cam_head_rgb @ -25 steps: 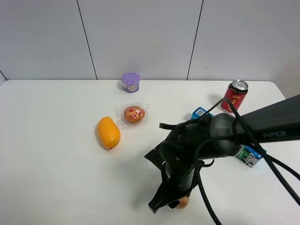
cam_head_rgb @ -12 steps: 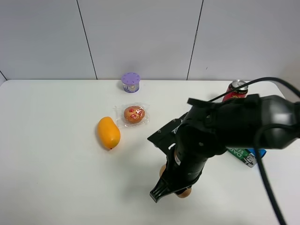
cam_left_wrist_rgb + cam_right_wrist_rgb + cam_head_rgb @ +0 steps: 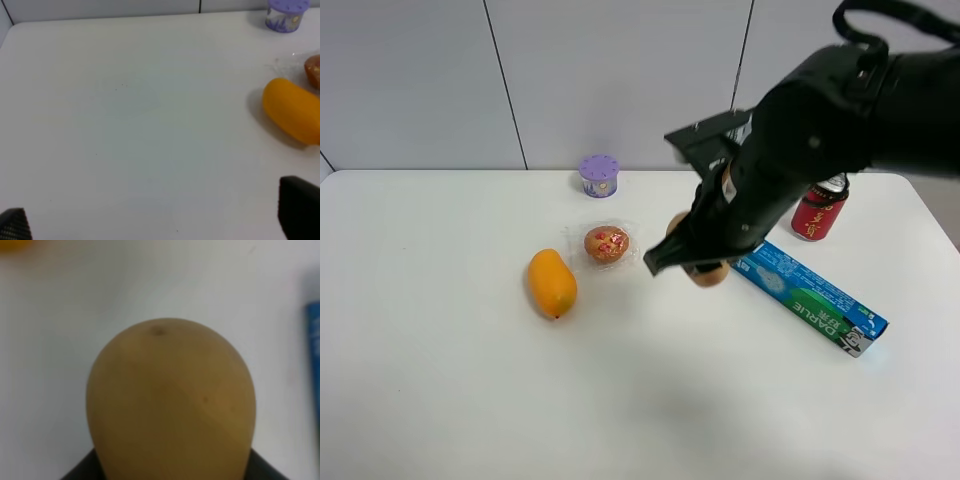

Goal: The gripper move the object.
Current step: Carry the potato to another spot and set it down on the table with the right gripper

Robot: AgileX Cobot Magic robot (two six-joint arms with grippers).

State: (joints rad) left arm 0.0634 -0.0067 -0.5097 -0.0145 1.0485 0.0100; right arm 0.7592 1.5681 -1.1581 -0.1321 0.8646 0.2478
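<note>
While my right end effector (image 3: 695, 262) hung above the counter (image 3: 440, 380), it was clenched on the object (image 3: 708, 273), a tan potato-like lump pinched between its two black fingers (image 3: 77, 474). Through the right wrist camera the lump filled the lower middle of the view. Its rounded end pointed away from the end effector, a small dark spot sat near its tip, and the white counter was blurred beyond it.

Just beside the end effector, on the side toward my left arm, lay a plastic-wrapped round cake (image 3: 606, 244), and farther that way an orange mango (image 3: 551, 283). On the opposite side a blue and green box (image 3: 810, 298) lay flat, one end near the held lump. Beyond the end effector, toward the wall, stood a red can (image 3: 820, 208), partly hidden by my arm, and a small purple cup (image 3: 599, 175).

My left end effector (image 3: 156, 220) was released, its fingertips wide apart over the counter, with the mango ahead of it and off to one side.
</note>
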